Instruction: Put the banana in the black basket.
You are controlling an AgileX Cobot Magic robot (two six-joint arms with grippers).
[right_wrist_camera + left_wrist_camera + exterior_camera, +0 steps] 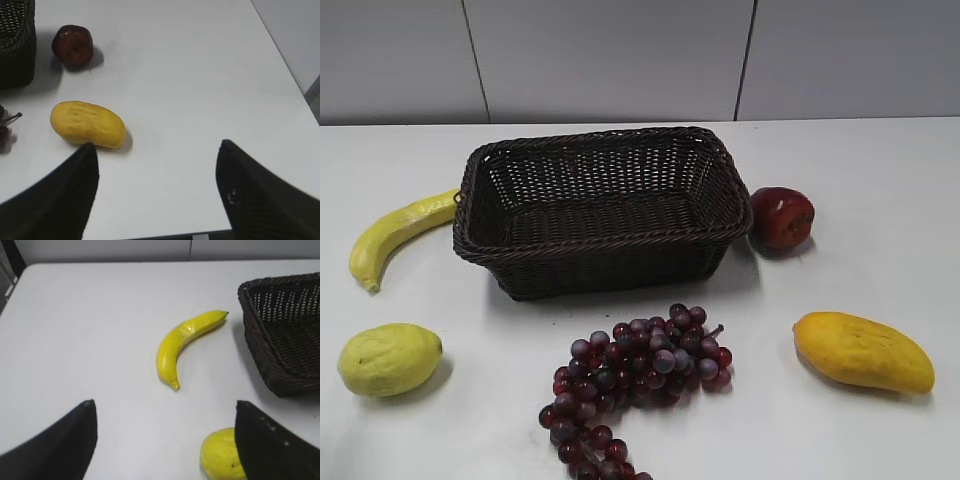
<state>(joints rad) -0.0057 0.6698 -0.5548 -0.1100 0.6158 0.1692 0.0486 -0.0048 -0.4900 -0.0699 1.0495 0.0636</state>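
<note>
Both my grippers, left (165, 440) and right (157, 192), gape empty; next I reach for the banana (184, 342) left of the basket (282, 340).

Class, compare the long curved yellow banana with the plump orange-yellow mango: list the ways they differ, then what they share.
Shape: the long curved yellow banana is slim with tapered ends; the plump orange-yellow mango is thick and oval.
Colour: the banana is pale yellow-green; the mango is deeper orange-yellow.
Position: the banana lies left of the dark woven wicker basket; the mango lies front right.
Shared: both rest on the white table, outside the basket.
</note>
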